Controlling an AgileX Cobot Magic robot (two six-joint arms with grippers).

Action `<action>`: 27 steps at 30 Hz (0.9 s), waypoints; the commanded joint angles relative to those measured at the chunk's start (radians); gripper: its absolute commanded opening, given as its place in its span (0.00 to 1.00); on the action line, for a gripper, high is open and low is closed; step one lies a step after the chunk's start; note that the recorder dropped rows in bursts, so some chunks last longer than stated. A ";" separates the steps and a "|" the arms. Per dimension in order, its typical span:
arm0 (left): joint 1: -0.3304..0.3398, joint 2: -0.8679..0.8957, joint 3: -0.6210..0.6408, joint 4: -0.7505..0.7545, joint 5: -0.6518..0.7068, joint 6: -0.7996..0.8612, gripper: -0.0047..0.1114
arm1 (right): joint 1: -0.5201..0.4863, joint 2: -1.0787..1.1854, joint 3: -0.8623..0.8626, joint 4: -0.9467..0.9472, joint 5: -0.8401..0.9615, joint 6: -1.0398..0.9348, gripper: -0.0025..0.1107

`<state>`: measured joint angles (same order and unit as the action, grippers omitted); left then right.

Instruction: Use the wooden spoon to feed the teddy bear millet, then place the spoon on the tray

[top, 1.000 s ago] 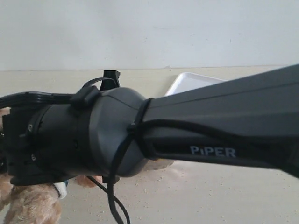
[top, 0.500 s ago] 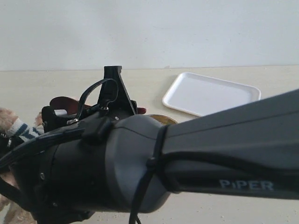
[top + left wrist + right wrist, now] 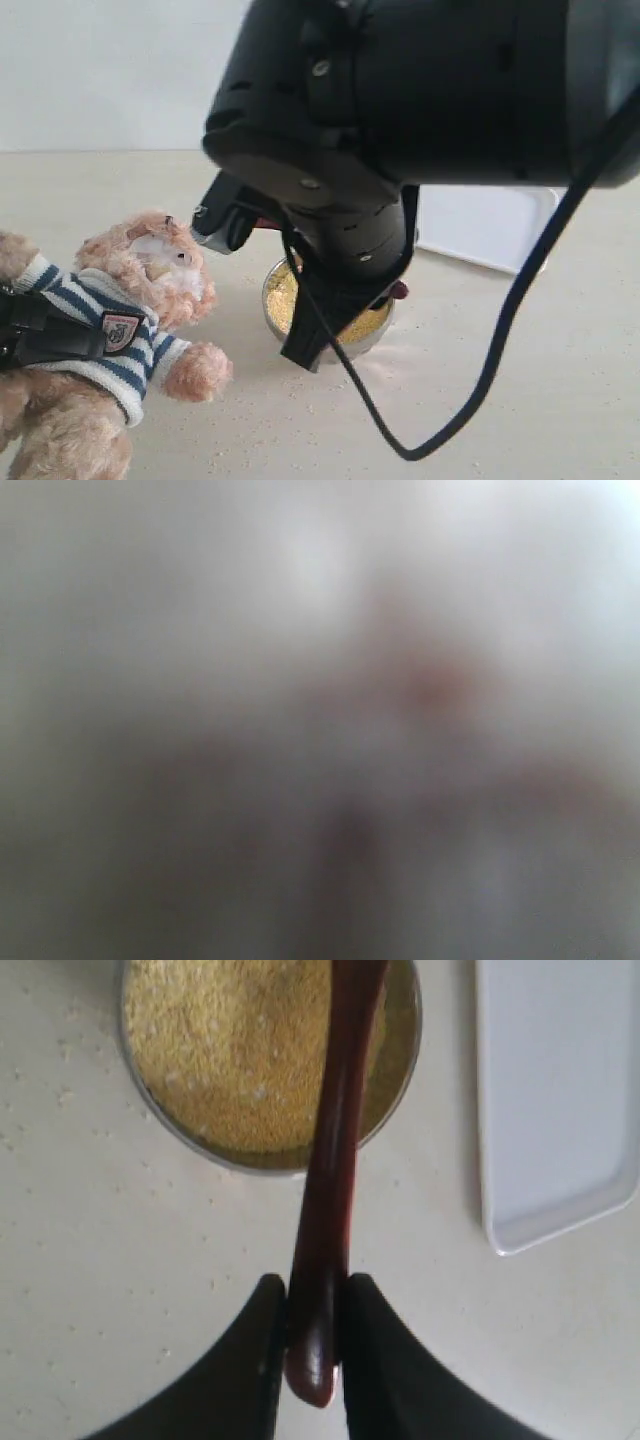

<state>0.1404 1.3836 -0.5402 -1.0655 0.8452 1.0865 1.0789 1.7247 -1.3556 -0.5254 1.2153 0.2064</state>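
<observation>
The teddy bear (image 3: 150, 265) sits at the left in a striped shirt, facing the metal bowl (image 3: 367, 340) of millet (image 3: 283, 297). My left gripper (image 3: 85, 330) is clamped across its chest; the left wrist view is all blur. My right gripper (image 3: 314, 1280) is shut on the handle of the wooden spoon (image 3: 335, 1130), up by the right side of the bowl (image 3: 165, 1125). The handle reaches out over the millet (image 3: 230, 1050), and the spoon's round end is out of frame. A dark red tip (image 3: 400, 290) shows by the bowl's right rim. The white tray (image 3: 550, 1090) lies beside the bowl.
My right arm (image 3: 420, 90) fills the upper middle of the exterior view, its cable (image 3: 480, 380) looping down over the table. It hides part of the tray (image 3: 480, 230). Stray grains (image 3: 260, 440) dot the tabletop.
The right arm, which lay across the exterior view, has swung up and now hangs from above over the bowl. The bear and the bowl have come into sight.
</observation>
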 commanded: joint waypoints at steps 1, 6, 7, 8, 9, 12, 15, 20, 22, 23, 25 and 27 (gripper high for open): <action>0.001 0.002 0.000 -0.014 0.011 0.007 0.09 | -0.079 -0.018 0.071 0.024 0.006 -0.052 0.11; 0.001 0.002 0.000 -0.014 0.011 0.007 0.09 | -0.093 0.010 0.137 -0.151 0.006 -0.111 0.11; 0.001 0.002 0.000 -0.014 0.011 0.007 0.09 | -0.093 0.020 0.137 -0.195 0.006 -0.111 0.11; 0.001 0.002 0.000 -0.014 0.011 0.007 0.09 | -0.091 0.028 0.137 -0.232 0.006 -0.114 0.11; 0.001 0.002 0.000 -0.014 0.011 0.007 0.09 | -0.091 0.035 0.137 -0.258 0.006 -0.128 0.11; 0.001 0.002 0.000 -0.014 0.011 0.007 0.09 | -0.091 0.067 0.137 -0.302 0.006 -0.180 0.11; 0.001 0.002 0.000 -0.014 0.011 0.007 0.09 | -0.091 0.097 0.137 -0.340 0.006 -0.206 0.11; 0.001 0.002 0.000 -0.014 0.011 0.007 0.09 | -0.059 0.122 0.137 -0.419 0.006 -0.224 0.11; 0.001 0.002 0.000 -0.014 0.011 0.007 0.09 | -0.052 0.122 0.137 -0.442 0.006 -0.240 0.11; 0.001 0.002 0.000 -0.014 0.011 0.007 0.09 | -0.052 0.122 0.137 -0.450 0.006 -0.245 0.11; 0.001 0.002 0.000 -0.014 0.011 0.007 0.09 | -0.052 0.122 0.137 -0.462 0.006 -0.250 0.11; 0.001 0.002 0.000 -0.014 0.011 0.007 0.09 | -0.052 0.122 0.137 -0.467 0.006 -0.260 0.11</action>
<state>0.1404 1.3836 -0.5402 -1.0655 0.8452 1.0865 1.0256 1.8500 -1.2207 -0.9695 1.2180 -0.0355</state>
